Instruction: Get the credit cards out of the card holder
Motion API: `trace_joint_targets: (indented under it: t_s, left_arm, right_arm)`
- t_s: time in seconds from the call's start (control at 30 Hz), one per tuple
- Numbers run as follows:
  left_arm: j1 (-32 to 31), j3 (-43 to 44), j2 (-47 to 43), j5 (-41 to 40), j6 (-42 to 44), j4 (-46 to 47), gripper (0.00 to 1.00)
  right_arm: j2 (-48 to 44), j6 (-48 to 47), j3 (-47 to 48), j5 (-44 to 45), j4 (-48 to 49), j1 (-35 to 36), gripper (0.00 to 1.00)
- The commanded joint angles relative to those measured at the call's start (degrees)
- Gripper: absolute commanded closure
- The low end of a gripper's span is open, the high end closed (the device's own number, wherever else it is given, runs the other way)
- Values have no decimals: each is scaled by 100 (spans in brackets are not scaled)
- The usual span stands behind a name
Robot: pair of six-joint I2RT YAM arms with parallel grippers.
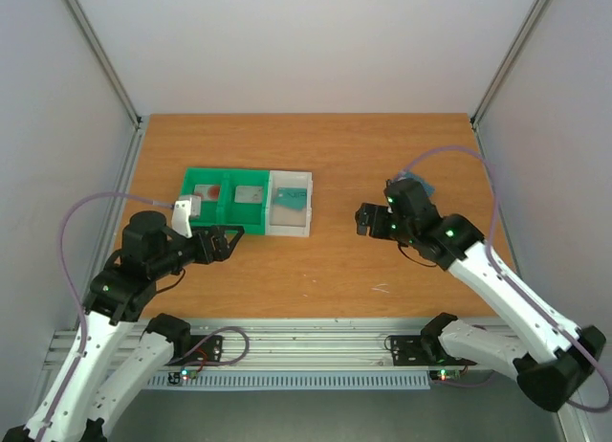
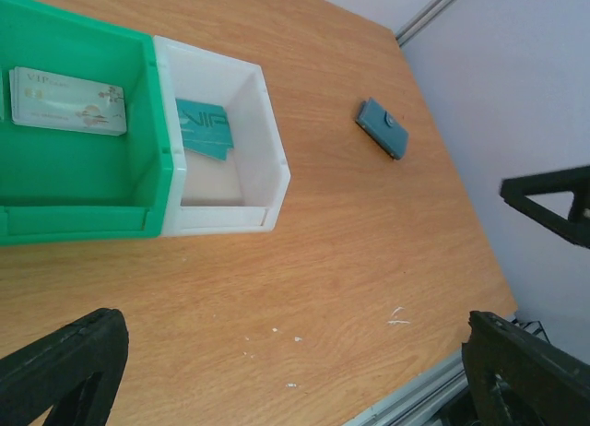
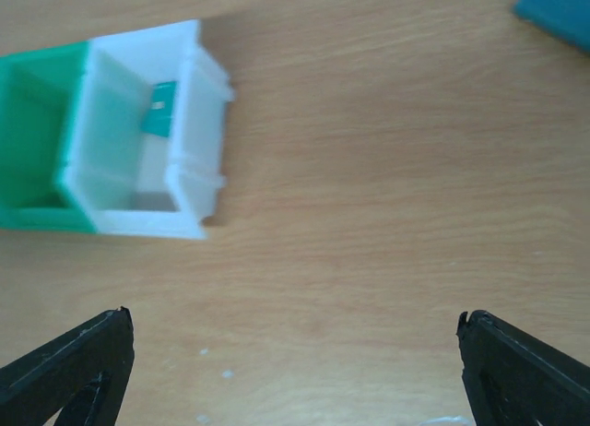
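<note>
Credit cards [image 1: 250,193] down in the trays, card holder [image 2: 383,128] alone out on the worktop [image 1: 335,270].

Left pincer [image 2: 295,380] spread wide and gripping nothing, same for right pincer [image 3: 295,371], black tips just poking in at the bottom corners of each wrist view. Loads of open wood grain between the two, smooth orange-brown, a few white flecks [image 2: 396,315] near the front edge. Green tray [image 2: 74,223] and white tray [image 2: 267,122] butted side to side, hard glossy plastic, straight walls, squared corners. Pale card [image 2: 67,100] flat in a green compartment, teal card [image 2: 205,128] apparently tilted in the white one. Card holder small, flat, blue-grey, rounded corners, looks folded shut, well apart from the trays, over by the right arm [image 1: 497,279]. Metal rail [image 1: 316,332] along the near edge, pale walls [image 1: 287,40] closing in on both sides.
</note>
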Motion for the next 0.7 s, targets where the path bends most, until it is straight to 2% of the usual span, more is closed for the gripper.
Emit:
trace_joint_targets:
  t_s: [0.0, 0.07, 0.23, 0.3, 0.47, 0.67]
  left_arm:
    - [37, 171, -58, -83, 368, -16, 1]
    - [33, 206, -69, 86, 512, -25, 1]
    - [36, 250, -88, 7, 849, -165, 1]
    - [35, 202, -126, -40, 866, -174, 1]
    - [37, 5, -305, -90, 883, -99, 1]
    - [34, -49, -459, -234, 971, -70, 1]
  right_arm:
    - [723, -366, 493, 1262, -99, -53, 5]
    - [1111, -552, 687, 1648, -108, -115, 13]
    - [2068, -965, 994, 2254, 115, -446, 42]
    - [2423, -1123, 1035, 2377, 284, -618, 49]
    - [3403, -1389, 1341, 2242, 527, -1228, 55]
    - [4557, -1605, 1799, 2070, 778, -1946, 57]
